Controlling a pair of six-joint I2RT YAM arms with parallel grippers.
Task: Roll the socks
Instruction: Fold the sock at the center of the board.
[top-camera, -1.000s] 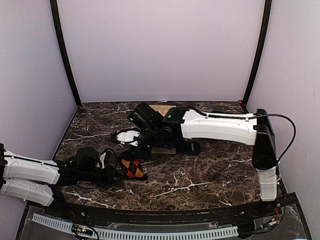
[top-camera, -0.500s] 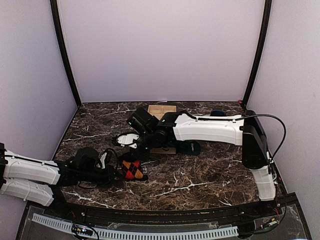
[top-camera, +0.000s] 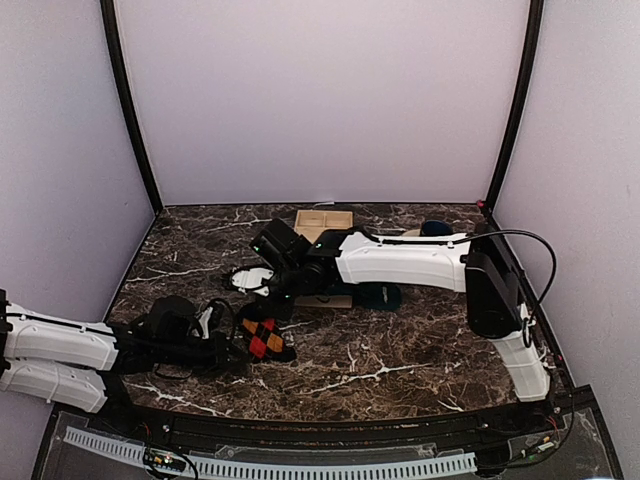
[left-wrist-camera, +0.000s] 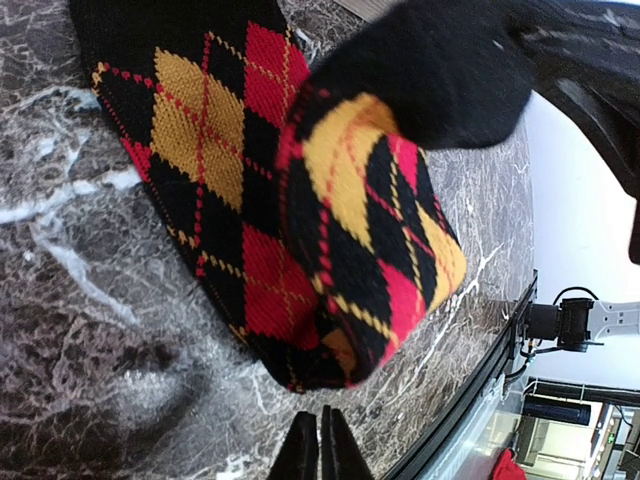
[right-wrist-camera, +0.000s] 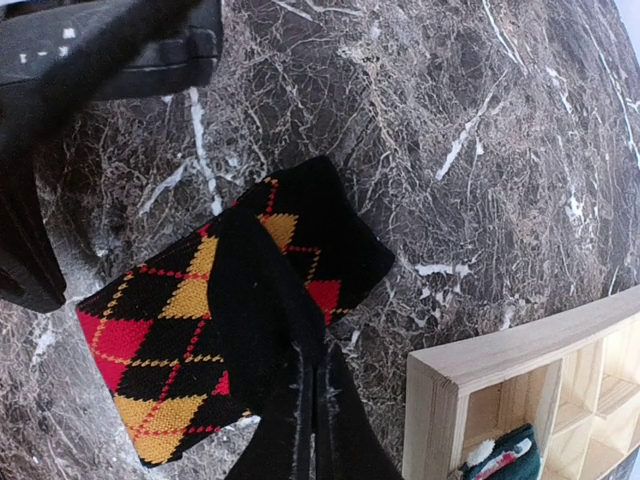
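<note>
The black sock with red and orange argyle diamonds (top-camera: 262, 338) lies at the front left of the marble table, partly folded over itself (left-wrist-camera: 370, 240). My right gripper (right-wrist-camera: 315, 362) is shut on its black end (right-wrist-camera: 255, 300) and holds that end up over the patterned part. Just short of the fold's near edge, my left gripper (left-wrist-camera: 318, 416) is shut, with bare marble and nothing else between its fingers. The dark teal sock (top-camera: 385, 295) lies by the right arm, at the right end of a wooden tray.
A wooden compartment tray (right-wrist-camera: 520, 385) sits close to the right of the argyle sock. The tray's far end shows at the back. A dark blue mug (top-camera: 435, 228) is at the back right. The right arm (top-camera: 410, 262) spans the middle of the table. The front rail (left-wrist-camera: 480, 385) is near.
The right arm has swung further left and nearer, uncovering the back of the tray. The left gripper's fingers have come together. The argyle sock stays in the same spot.
</note>
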